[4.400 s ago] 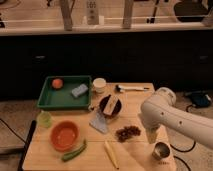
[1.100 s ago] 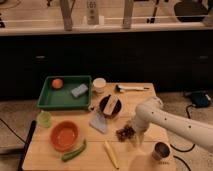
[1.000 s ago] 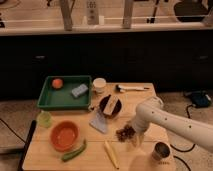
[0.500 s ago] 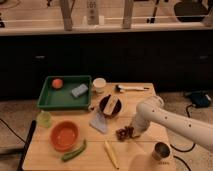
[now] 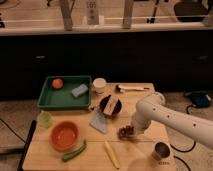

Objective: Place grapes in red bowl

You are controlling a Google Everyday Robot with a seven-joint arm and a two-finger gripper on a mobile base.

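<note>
The grapes (image 5: pixel 124 132), a small dark reddish bunch, are held just above the wooden table (image 5: pixel 145 100) right of centre. My gripper (image 5: pixel 131 129) hangs from the white arm (image 5: pixel 170 117), which reaches in from the right. It is down on the bunch's right side and shut on the grapes, hiding part of them. The red bowl (image 5: pixel 64 136), round and orange-red, stands with nothing in it at the table's front left, well away from the gripper.
A green tray (image 5: pixel 50 102) at back left holds an orange (image 5: pixel 58 83) and a blue sponge (image 5: pixel 79 90). Also here: a white cup (image 5: pixel 99 85), a dark plate (image 5: pixel 110 105), a grey-blue cloth (image 5: pixel 99 121), a pale-green cup (image 5: pixel 45 119), a green vegetable (image 5: pixel 74 151), a yellow stick (image 5: pixel 111 153), a metal cup (image 5: pixel 160 150).
The arm swung in from the right and came down onto the grapes, and the gripper closed on them. The bunch has been lifted just off the table.
</note>
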